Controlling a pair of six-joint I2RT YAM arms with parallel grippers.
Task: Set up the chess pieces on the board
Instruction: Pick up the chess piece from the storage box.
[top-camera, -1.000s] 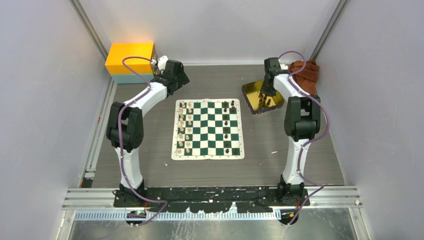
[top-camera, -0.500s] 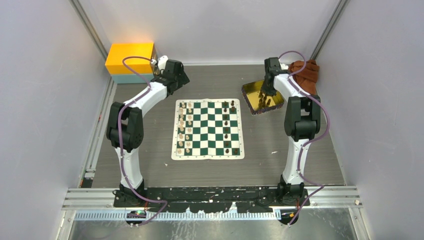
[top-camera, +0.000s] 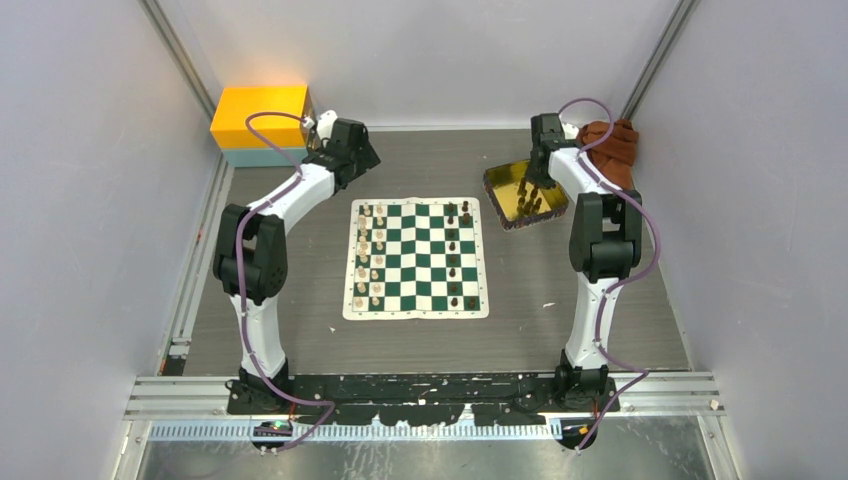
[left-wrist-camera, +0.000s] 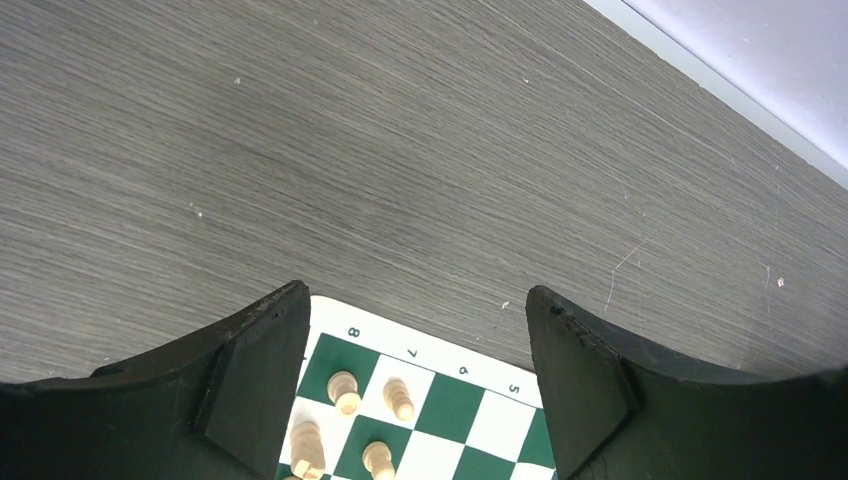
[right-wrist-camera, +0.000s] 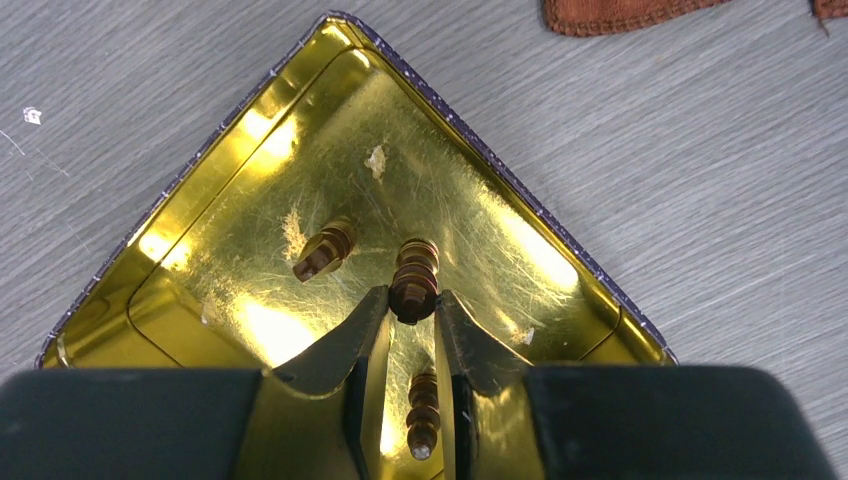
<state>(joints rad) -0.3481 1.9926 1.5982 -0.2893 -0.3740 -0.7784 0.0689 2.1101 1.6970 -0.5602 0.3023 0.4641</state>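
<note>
So the right gripper (right-wrist-camera: 412, 300) is pinched in on one dark piece (right-wrist-camera: 414, 272), a fingertip tight against each side of it, down inside the gold tray (right-wrist-camera: 460, 190). A second piece (right-wrist-camera: 325, 250) stands upright just left of it, and a third piece (right-wrist-camera: 422, 412) lies between the fingers nearer the wrist. Can't tell if the gripped one is lifted off the tray floor or touching it.

The tray sits off the far right corner of the board (top-camera: 416, 313), with a brown cloth (top-camera: 610, 140) just behind it. On the board, cream pieces (top-camera: 368, 255) fill the two left columns and dark ones (top-camera: 455, 250) stand along the right side.

The left gripper (left-wrist-camera: 415, 300) hangs over the board's far left corner, spread wide with nothing in it. A yellow box (top-camera: 262, 122) sits in the far left corner of the table (top-camera: 560, 300).
</note>
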